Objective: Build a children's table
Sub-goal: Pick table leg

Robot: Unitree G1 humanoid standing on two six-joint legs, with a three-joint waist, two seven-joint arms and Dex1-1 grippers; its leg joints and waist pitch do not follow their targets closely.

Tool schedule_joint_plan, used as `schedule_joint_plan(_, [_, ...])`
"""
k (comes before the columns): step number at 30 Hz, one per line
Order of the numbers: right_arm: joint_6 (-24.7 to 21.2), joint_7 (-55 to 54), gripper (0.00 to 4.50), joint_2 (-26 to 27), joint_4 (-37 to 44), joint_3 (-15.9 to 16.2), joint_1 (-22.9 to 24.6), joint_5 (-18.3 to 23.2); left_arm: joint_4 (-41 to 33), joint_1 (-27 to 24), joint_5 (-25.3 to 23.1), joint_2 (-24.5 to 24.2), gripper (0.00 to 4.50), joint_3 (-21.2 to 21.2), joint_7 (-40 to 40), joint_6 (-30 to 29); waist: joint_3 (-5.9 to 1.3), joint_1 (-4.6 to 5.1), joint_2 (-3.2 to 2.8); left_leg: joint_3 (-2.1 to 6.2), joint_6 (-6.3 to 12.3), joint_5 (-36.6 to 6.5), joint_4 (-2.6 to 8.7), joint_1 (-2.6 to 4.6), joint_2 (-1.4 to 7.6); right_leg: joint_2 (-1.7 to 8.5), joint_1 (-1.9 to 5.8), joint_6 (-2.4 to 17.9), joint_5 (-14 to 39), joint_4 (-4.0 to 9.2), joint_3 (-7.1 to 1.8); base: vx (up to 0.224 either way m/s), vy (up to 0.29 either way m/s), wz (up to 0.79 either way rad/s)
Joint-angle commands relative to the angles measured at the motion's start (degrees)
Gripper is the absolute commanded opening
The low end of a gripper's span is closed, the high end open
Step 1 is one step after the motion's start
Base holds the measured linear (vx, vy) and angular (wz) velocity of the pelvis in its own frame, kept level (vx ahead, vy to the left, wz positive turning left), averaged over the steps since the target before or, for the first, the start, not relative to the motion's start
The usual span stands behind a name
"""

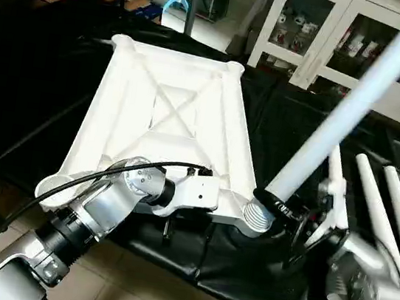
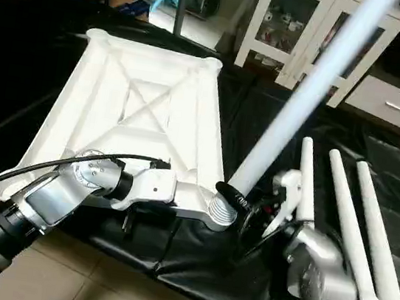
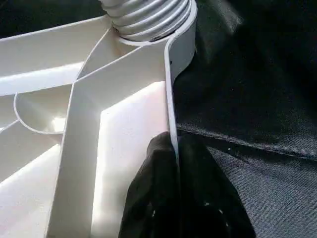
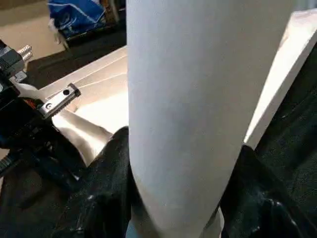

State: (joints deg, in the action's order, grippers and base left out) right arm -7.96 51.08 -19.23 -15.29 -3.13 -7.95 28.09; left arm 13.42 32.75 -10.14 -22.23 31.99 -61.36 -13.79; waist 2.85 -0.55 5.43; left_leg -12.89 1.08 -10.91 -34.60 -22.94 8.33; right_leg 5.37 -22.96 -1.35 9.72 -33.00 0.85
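The white tabletop lies underside up on the black-covered surface, its X ribs showing. My left gripper is shut on the tabletop's near rim, close to the near right corner socket. Rising steeply up and to the right is a long white leg, with my right gripper shut on it near its lower end. The leg's ribbed threaded end sits at that near right corner socket. Three more legs lie side by side on the black cover to the right.
The black cover's near edge drops to a tiled floor just in front of the tabletop. A white cabinet with glass doors stands behind at the right. A black cable loops over my left wrist.
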Motion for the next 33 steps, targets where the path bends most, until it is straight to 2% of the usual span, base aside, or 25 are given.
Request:
schedule_joint_plan(1, [2.3,-4.0,1.87,-1.6,-2.4,-0.6,3.4,-5.7,1.6,-1.0,-1.9,-1.0,0.00,1.5,-0.6,-0.5,-2.60,0.38,-1.10,3.26,-4.93,-23.2,5.97,2.61,5.44,3.16,-0.07,11.0,15.9,3.65,-1.51,0.000,0.000,0.00])
schedule_joint_plan(4, [4.9,-5.2,1.87,-0.9,-1.6,0.0,4.7,-7.8,1.6,-1.0,-2.0,-1.0,0.00,1.5,-0.4,-0.5,-2.49,0.50,-1.09,3.38,-5.36,-25.2,6.05,2.60,5.42,3.20,-0.26,10.2,18.1,3.89,-1.59,0.000,0.000,0.00])
schedule_joint_plan(5, [5.2,-5.4,1.87,-0.7,-1.4,0.1,5.1,-8.0,1.7,-0.9,-2.0,-0.9,0.00,1.5,-0.4,-0.6,-2.39,0.67,-1.06,3.55,-5.63,-26.7,6.16,2.56,5.36,3.23,-0.33,9.7,20.2,4.09,-1.56,0.000,0.000,0.00])
schedule_joint_plan(8, [5.5,-5.6,1.87,-0.2,-1.0,0.3,6.0,-7.9,1.7,-0.9,-2.0,-0.9,0.00,1.5,-0.3,-0.7,-2.36,0.78,-1.13,3.69,-5.93,-28.5,6.20,2.72,5.41,3.19,-0.55,9.4,21.2,4.25,-1.64,0.000,0.000,0.00])
schedule_joint_plan(11, [5.7,-5.5,1.87,0.0,-0.9,0.4,6.5,-7.7,1.6,-0.9,-2.1,-1.0,0.00,1.5,-0.2,-0.9,-2.43,0.79,-1.12,3.72,-5.88,-28.2,6.22,2.66,5.42,3.18,-0.44,9.5,20.2,4.17,-1.62,0.000,0.000,0.00])
schedule_joint_plan(14, [2.5,-5.4,1.87,-0.2,-0.8,1.0,7.0,-6.3,1.5,-1.0,-2.0,-1.1,0.00,1.6,-0.3,-1.0,-2.47,0.76,-1.03,3.60,-5.45,-26.5,6.25,2.60,5.45,3.11,-0.33,10.1,17.9,3.94,-1.63,0.000,0.000,0.00])
schedule_joint_plan(17, [-0.2,-4.3,1.87,-1.4,-1.3,2.5,7.1,-6.7,1.5,-1.0,-2.0,-1.2,0.00,1.6,-0.4,-1.0,-2.47,0.78,-1.03,3.61,-5.52,-26.6,6.29,2.55,5.43,3.12,-0.23,10.1,17.7,3.90,-1.61,0.000,0.000,0.00])
schedule_joint_plan(20, [0.6,-3.4,1.87,-2.9,-1.9,5.2,7.1,-10.1,1.5,-1.1,-2.0,-1.3,0.00,1.6,-0.4,-1.0,-2.56,0.79,-0.95,3.60,-5.75,-26.4,6.20,2.59,5.41,3.17,-0.25,9.7,17.7,3.97,-1.61,0.000,0.000,0.00])
schedule_joint_plan(23, [2.7,-2.3,1.87,-3.2,-1.2,6.7,7.8,-11.4,1.4,-1.2,-2.1,-1.2,0.00,1.5,-0.1,-1.1,-2.61,0.81,-0.85,3.68,-6.15,-27.3,6.28,2.64,5.43,3.10,-0.36,9.3,18.1,4.01,-1.63,0.000,0.000,0.00])
schedule_joint_plan(25, [4.6,-3.2,1.87,-2.1,-1.4,5.7,8.0,-11.0,1.5,-1.1,-2.1,-1.2,0.00,1.3,0.3,-1.3,-2.61,0.87,-0.58,3.78,-6.31,-27.8,6.31,2.55,5.43,3.10,-0.32,9.0,18.3,4.09,-1.60,0.000,0.000,0.00])
schedule_joint_plan(33, [9.7,-8.7,1.87,2.7,-2.1,0.3,8.1,-7.1,1.9,-1.0,-2.2,-1.2,0.00,0.8,1.3,-1.6,-2.32,1.16,-0.63,4.28,-6.99,-32.9,6.50,2.63,5.43,3.20,-0.88,7.9,24.4,4.68,-1.60,0.000,0.000,0.00])
